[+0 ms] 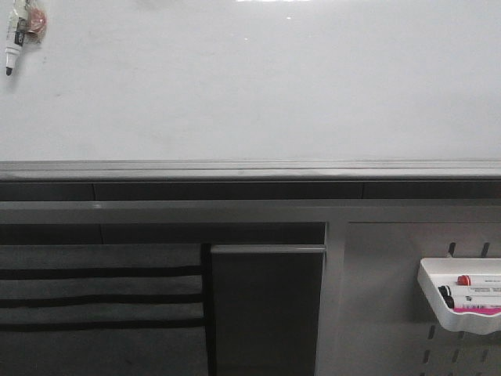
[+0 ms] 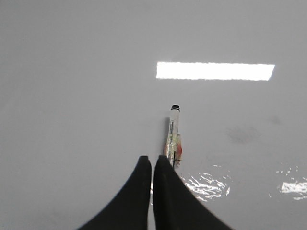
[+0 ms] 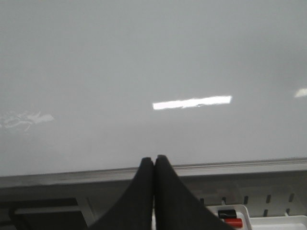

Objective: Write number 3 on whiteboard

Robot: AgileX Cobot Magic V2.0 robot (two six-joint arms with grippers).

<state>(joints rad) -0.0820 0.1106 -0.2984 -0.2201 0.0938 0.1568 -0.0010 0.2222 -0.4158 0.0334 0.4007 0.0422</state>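
Observation:
The whiteboard (image 1: 258, 86) fills the upper front view, with its grey edge rail (image 1: 250, 168) below it. Its surface is blank and no number 3 shows in any view. A white marker (image 1: 14, 39) with a black tip hangs tip-down at the top left, with reddish tape around its body. In the left wrist view the marker (image 2: 173, 129) sticks out past one finger (image 2: 165, 177) of my left gripper (image 2: 152, 159), close over the board (image 2: 72, 96). The jaws are shut with only a slit between them, and the marker is held between the tips. My right gripper (image 3: 154, 158) is shut and empty, over the lower board edge (image 3: 240, 166).
A grey perforated panel (image 1: 383, 313) at lower right carries a white tray (image 1: 435, 301) holding markers (image 1: 473, 291). The tray also shows in the right wrist view (image 3: 249, 212). A dark cabinet panel (image 1: 266, 313) sits below the rail. A faint smudge (image 2: 242, 134) lies on the board.

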